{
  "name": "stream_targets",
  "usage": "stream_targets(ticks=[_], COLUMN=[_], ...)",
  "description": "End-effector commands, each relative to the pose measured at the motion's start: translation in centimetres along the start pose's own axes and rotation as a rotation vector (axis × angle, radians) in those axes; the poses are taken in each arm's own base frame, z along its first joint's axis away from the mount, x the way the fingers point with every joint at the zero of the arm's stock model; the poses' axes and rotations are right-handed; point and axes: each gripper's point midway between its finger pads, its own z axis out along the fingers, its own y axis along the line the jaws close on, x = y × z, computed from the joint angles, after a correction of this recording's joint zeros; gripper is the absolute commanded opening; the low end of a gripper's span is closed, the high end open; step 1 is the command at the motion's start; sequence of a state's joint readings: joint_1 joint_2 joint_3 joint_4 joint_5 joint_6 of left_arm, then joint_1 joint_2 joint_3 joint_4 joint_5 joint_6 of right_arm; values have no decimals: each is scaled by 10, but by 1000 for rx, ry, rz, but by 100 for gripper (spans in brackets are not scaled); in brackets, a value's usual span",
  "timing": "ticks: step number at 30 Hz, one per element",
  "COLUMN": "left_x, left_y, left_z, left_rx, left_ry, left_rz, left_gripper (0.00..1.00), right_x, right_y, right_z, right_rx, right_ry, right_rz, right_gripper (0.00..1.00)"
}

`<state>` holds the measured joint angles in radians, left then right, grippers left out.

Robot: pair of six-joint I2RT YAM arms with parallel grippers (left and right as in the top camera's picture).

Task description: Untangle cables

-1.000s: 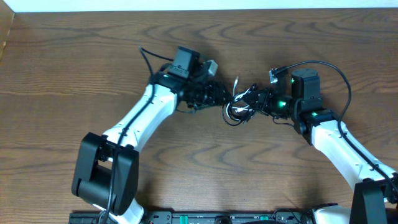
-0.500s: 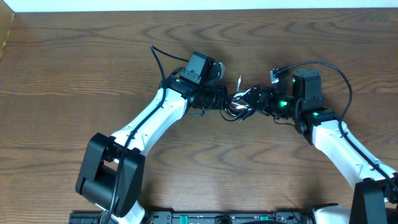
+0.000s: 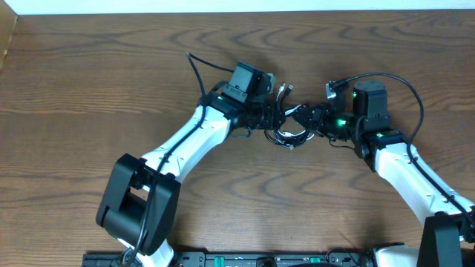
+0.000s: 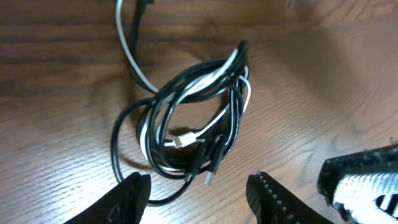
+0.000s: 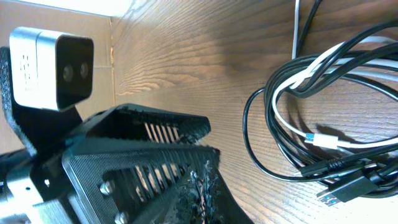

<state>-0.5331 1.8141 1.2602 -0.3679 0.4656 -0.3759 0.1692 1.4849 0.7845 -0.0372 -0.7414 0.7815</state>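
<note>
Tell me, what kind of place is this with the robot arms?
Probably a robotics lab bench. A white left arm and right arm meet over a wooden table at a tangle of black and white cables, and a camera sits on each wrist.

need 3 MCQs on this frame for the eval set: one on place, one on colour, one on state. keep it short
1. Where does the cable bundle lie?
A) on the table, between the left gripper and the right gripper
B) at the table's left edge
C) hanging over the table's front edge

2. What colours are the cables?
A) red and blue
B) black and white
C) all yellow

3. The left gripper is:
A) shut on a cable
B) out of view
C) open

Answers: 1 A, the overhead view shows it between them. 2 B, both wrist views show black and white strands. 3 C, its fingertips stand apart in the left wrist view.
</note>
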Motion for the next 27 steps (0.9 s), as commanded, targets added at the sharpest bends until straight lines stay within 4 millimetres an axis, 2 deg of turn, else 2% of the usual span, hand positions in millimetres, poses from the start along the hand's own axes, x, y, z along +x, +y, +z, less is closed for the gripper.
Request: stream_targets(ticks=[1, 4, 8, 11, 18, 21, 23, 27], left_x=[6, 12, 18, 17, 10, 8, 8, 15], left_y=[18, 31, 49, 54, 53, 60, 68, 66], left_z=[16, 30, 51, 63, 70, 71, 74, 84], left_rx=[-84, -117, -152, -153, -141, -192, -252, -264], left_ry=[16, 41, 63, 58, 26, 5, -10, -1], left_rz=[2, -24, -36, -42, -44, -35, -24, -4], left_gripper=[54, 54, 54, 54, 54, 53, 49, 45], right_x=[-6, -9, -14, -14, -13, -13, -14, -14], right_y=[9, 2, -18, -28, -41, -44, -47, -56], right_z=[-7, -9, -14, -17, -20, -21, -21, -23], right_rx=[-20, 6, 86, 126, 182, 197, 212, 259], right_ry=[-16, -29, -61, -61, -65, -68, -74, -85], right_rz=[-2, 2, 12, 11, 7, -13, -19, -6], right_gripper=[1, 1, 1, 1, 6, 9, 13, 19])
